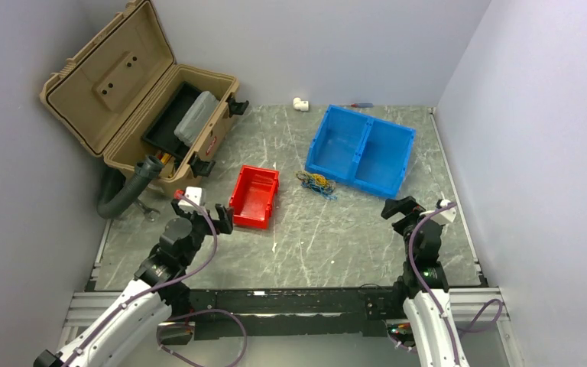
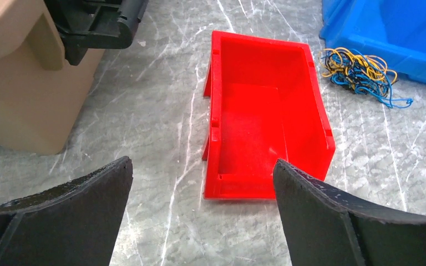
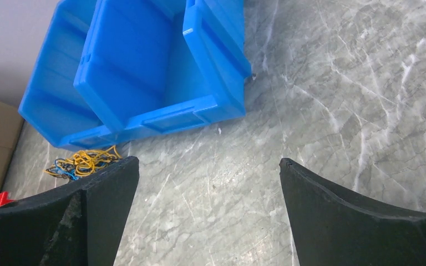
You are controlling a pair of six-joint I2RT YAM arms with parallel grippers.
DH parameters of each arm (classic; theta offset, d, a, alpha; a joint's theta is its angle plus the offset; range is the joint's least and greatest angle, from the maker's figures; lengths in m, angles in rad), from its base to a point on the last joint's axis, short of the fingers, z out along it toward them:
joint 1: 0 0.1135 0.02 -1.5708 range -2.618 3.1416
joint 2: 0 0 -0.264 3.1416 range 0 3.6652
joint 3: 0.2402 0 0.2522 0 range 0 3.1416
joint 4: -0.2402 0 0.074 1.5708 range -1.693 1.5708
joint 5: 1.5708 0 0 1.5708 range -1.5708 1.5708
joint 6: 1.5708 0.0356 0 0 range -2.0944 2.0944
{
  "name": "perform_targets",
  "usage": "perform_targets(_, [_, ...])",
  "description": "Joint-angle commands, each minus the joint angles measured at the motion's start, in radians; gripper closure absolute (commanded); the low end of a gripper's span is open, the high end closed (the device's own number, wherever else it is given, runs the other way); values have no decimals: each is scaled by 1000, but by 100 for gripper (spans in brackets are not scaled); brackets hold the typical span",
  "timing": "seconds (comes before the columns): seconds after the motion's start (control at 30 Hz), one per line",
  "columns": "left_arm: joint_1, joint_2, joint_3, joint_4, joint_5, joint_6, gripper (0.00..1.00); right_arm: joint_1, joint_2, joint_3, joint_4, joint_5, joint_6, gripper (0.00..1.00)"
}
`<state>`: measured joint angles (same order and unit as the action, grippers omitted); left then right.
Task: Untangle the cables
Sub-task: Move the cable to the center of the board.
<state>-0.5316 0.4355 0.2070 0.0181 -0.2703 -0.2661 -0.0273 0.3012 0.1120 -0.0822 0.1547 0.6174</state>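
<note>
My left gripper and right gripper both gape, empty. Cables bunched on tabletop by blue bin; I'd pinch opposite outer loops, pull apart slowly.

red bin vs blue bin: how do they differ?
The red bin has one compartment; the blue bin has two. The red bin is smaller than the blue bin. The cables lie right beside the blue bin, apart from the red bin. Both are open-topped and empty.
</note>
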Motion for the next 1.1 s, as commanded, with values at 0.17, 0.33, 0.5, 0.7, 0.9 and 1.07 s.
perform_targets(0.17, [-4, -17, 13, -6, -85, -31, 1, 2, 6, 23, 28, 18, 11, 0])
perform_targets(0.33, [-3, -26, 25, -68, -170, -80, 1, 3, 48, 33, 41, 50, 46, 0])
perform_targets(0.5, [-3, -97, -16, -38, -119, -56, 1, 2, 205, 59, 227, -280, -79, 0])
perform_targets(0.7, [-2, -160, -56, 27, 2, 0, 1, 86, 507, 184, 312, -450, -175, 5])
perform_targets(0.9, [-2, -114, -43, 50, 63, 21, 1, 441, 744, 367, 293, -201, -311, 8])
perform_targets(1.07, [-3, -89, -43, 72, 103, 32, 1, 492, 966, 503, 295, -192, -330, 14])
